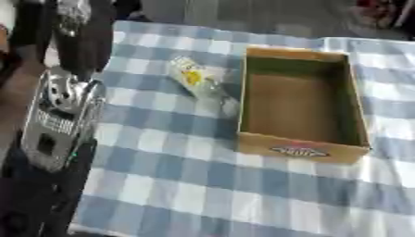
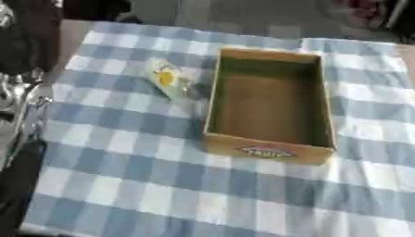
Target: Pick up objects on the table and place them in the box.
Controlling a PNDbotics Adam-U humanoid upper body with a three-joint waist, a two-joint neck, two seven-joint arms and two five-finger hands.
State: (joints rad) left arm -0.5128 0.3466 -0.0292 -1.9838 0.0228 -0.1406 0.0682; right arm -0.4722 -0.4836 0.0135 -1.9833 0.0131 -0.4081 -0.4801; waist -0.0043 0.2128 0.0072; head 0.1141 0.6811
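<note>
Bottle (image 1: 194, 79) on cloth (image 1: 186, 185) just left of box (image 1: 300, 149).

- The place looks like an indoor test room or lab, though little tells which.
- A table under a blue-and-white checked cloth (image 1: 203, 185) fills the view, like a home dining setup.
- Beyond the tabletop's far edge runs plain grey floor (image 1: 243, 18).
- Blurred reddish clutter (image 1: 377, 9) sits past the far right corner.

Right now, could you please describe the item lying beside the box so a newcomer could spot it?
Find the open cardboard box on the blue-and-white checked cloth. Just off its left wall lies a small clear bottle, askew. Its yellow patch sets it apart; nothing else lies loose on the cloth.
</note>
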